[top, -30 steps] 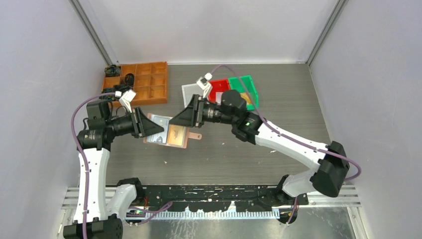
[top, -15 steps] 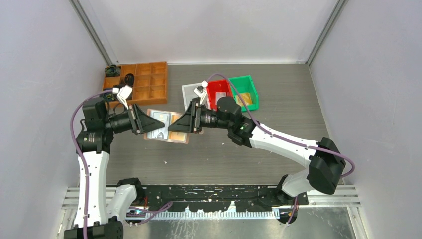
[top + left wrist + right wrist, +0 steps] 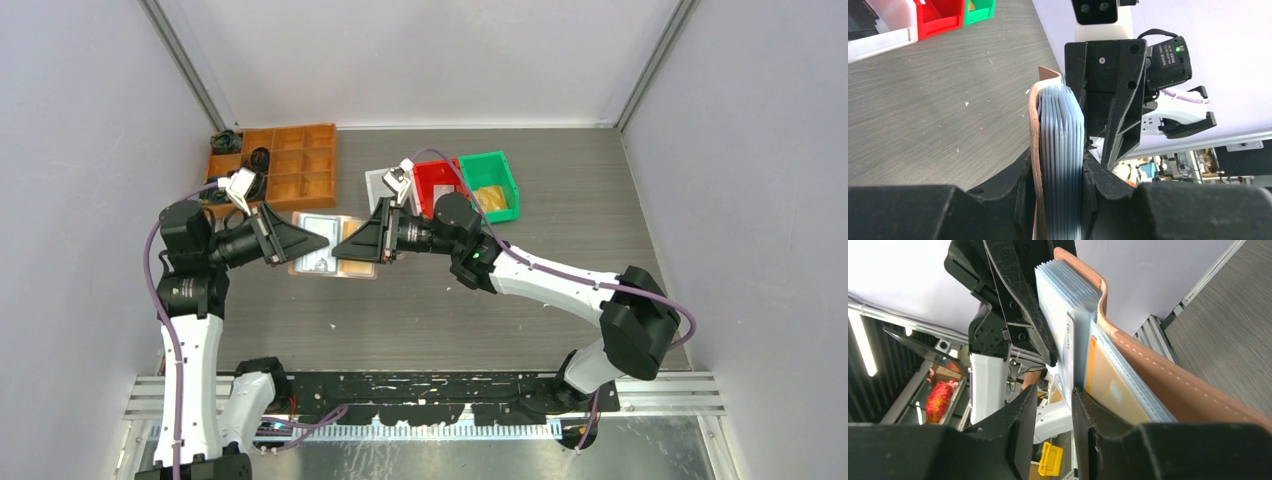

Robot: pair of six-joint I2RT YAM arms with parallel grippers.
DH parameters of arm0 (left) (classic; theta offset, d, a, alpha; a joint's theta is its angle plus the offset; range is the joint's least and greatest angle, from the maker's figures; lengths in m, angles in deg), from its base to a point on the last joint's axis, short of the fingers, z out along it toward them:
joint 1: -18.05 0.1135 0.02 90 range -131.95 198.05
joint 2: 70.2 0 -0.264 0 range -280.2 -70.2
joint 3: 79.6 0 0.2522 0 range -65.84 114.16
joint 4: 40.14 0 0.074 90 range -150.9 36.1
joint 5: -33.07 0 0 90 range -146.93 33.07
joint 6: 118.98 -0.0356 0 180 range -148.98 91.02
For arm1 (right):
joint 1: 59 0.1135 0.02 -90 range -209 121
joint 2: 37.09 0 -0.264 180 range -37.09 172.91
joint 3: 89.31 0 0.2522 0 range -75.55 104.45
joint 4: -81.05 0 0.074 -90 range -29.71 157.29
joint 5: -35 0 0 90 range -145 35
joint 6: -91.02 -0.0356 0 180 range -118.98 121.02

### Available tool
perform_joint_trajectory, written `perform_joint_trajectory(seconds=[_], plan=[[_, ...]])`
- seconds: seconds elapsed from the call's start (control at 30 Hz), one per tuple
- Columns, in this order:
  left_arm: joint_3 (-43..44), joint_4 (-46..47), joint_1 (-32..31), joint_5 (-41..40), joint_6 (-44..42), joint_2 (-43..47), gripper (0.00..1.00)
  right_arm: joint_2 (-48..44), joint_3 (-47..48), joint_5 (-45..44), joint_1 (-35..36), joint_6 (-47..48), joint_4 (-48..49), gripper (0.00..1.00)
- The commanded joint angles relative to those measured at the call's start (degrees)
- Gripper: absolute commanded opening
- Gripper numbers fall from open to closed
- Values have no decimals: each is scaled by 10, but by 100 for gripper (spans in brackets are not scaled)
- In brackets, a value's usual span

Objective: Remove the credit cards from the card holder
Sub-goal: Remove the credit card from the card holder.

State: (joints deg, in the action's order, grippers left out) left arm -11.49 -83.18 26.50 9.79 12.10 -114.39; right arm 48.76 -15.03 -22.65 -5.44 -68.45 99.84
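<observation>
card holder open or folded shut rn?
Open: in the top view the card holder is spread into two panels, pockets facing up, a yellowish card showing in one.

orange divided tray point(image 3: 300, 160) far left | white bin point(image 3: 376, 186), red bin point(image 3: 438, 186), green bin point(image 3: 487, 160) side by side

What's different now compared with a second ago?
The right end effector slid left along the wallet toward the left end effector, its jaws narrowing beside a whitish card. The wallet shifted slightly away from the arm bases. The left end effector kept its clamp on the wallet's sleeve stack; the green bin stayed put.
</observation>
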Motion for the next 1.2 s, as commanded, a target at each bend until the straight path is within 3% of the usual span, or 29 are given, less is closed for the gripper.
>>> perform_joint_trajectory(seconds=[0.0, 0.13, 0.3, 0.53, 0.67, 0.83, 1.0, 1.17], plan=[[3, 78, -6, 51, 80, 13, 28, 12, 9, -8, 7, -38, 83, 34], [0, 90, -6, 58, 103, 12, 30, 14, 8, -24, 7, -34, 68, 34], [-10, 122, -6, 58, 137, 25, 31, -1, 0, -56, 7, -2, 18, 43], [-23, 145, -6, 24, 144, 61, 30, -2, 17, -100, 14, 29, -50, 43], [-31, 154, -6, 13, 144, 74, 30, 13, 24, -101, 19, 9, -20, 36], [-32, 153, -6, 15, 143, 68, 31, 20, 23, -100, 20, -16, 15, 18], [-27, 140, -6, 17, 126, 55, 43, 8, 1, -104, 15, -29, 31, 2], [-25, 137, -6, 21, 131, 45, 46, 0, -50, -112, -5, -60, 69, 1]])
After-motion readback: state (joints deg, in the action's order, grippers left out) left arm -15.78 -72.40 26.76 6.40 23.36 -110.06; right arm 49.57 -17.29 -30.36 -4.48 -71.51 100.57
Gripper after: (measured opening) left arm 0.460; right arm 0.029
